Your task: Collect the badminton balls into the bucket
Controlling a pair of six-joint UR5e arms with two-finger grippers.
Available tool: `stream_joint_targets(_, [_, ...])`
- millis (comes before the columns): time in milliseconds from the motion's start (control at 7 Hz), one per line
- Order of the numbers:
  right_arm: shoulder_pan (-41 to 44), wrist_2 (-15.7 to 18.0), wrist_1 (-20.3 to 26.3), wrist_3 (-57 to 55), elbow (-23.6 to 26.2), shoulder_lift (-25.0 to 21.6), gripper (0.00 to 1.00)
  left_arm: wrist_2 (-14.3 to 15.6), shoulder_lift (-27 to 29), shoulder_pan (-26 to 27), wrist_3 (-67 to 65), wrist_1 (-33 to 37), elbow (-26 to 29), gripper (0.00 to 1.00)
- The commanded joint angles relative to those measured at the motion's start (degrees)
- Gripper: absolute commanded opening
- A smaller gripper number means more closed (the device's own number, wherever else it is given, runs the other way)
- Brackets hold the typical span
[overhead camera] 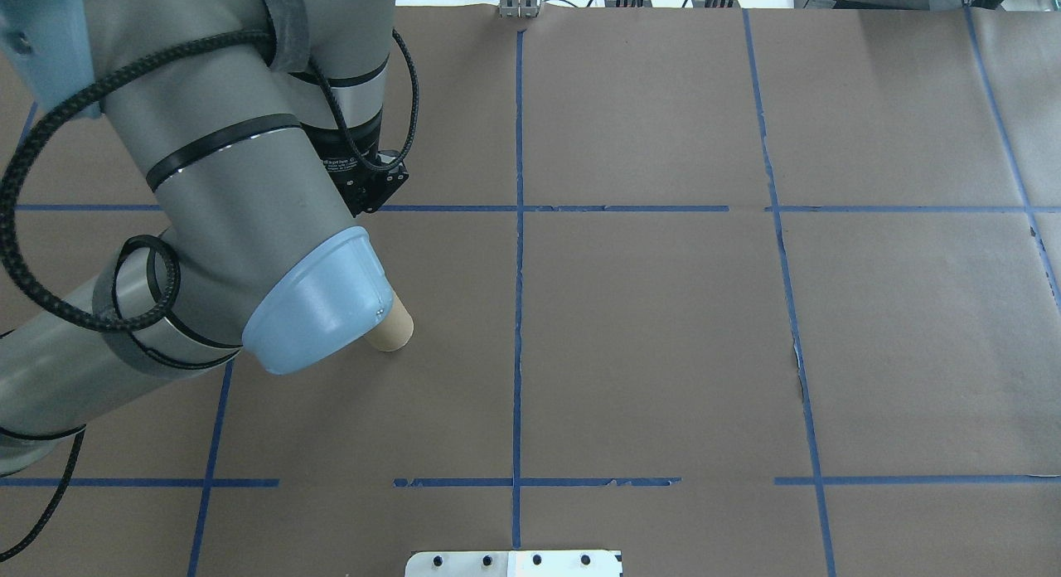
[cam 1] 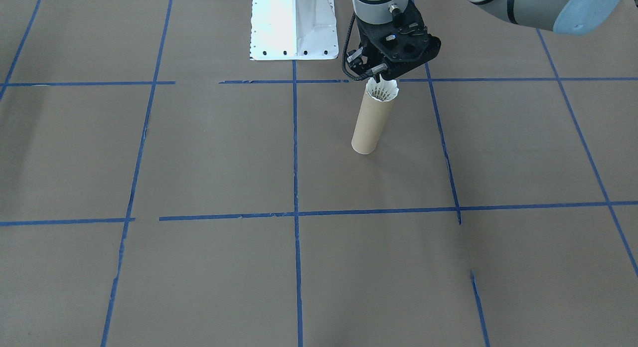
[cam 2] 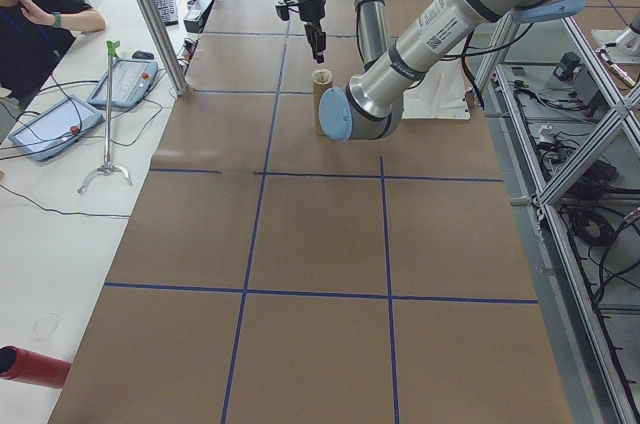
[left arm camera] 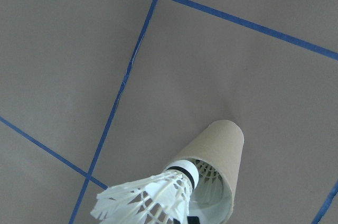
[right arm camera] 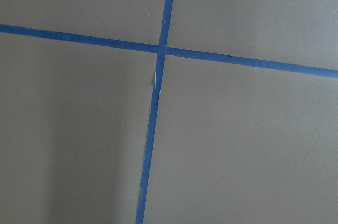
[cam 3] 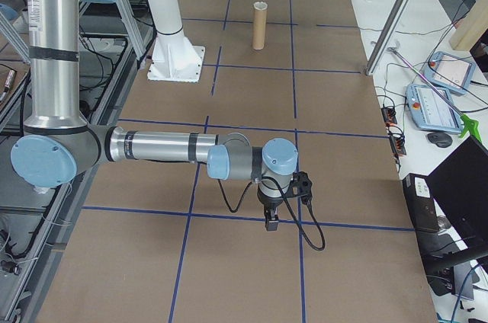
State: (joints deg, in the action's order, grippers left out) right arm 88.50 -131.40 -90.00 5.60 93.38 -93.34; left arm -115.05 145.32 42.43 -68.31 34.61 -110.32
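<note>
Shuttlecock: a small white feather shuttlecock [cam 1: 382,91] with a dark-banded cork tip sat nose-down in the tube's mouth, its skirt flaring above the rim.
Bucket: the tall, narrow brown cardboard tube [cam 1: 371,123] stood upright on the brown paper-covered surface [cam 1: 209,157] with its blue tape grid.
Left hand: the black two-finger left hand [cam 1: 380,77] hovered at the skirt's top; whether it gripped the feathers could not be told.
Right hand: the right hand [cam 3: 271,222] hung well apart, its state impossible to tell.
Risk: a sideways nudge looked likely to topple the slim tube, and the skirt might have jammed at the rim.
</note>
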Motion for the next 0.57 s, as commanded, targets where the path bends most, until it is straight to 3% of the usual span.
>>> stream_joint_targets(0, [0.00, 0.00, 0.00, -0.06, -0.04, 0.00, 1.00, -0.34, -4.14, 4.38, 4.66, 4.64, -7.51, 1.00])
stream_joint_targets(143, [0.00, 0.00, 0.00, -0.06, -0.04, 0.00, 1.00, -1.13, -9.65, 10.34, 10.16, 12.25, -10.94, 1.00])
stream_joint_targets(429, [0.00, 0.00, 0.00, -0.06, -0.04, 0.00, 1.00, -7.18, -21.16, 21.85, 27.52, 22.31, -11.41, 1.00])
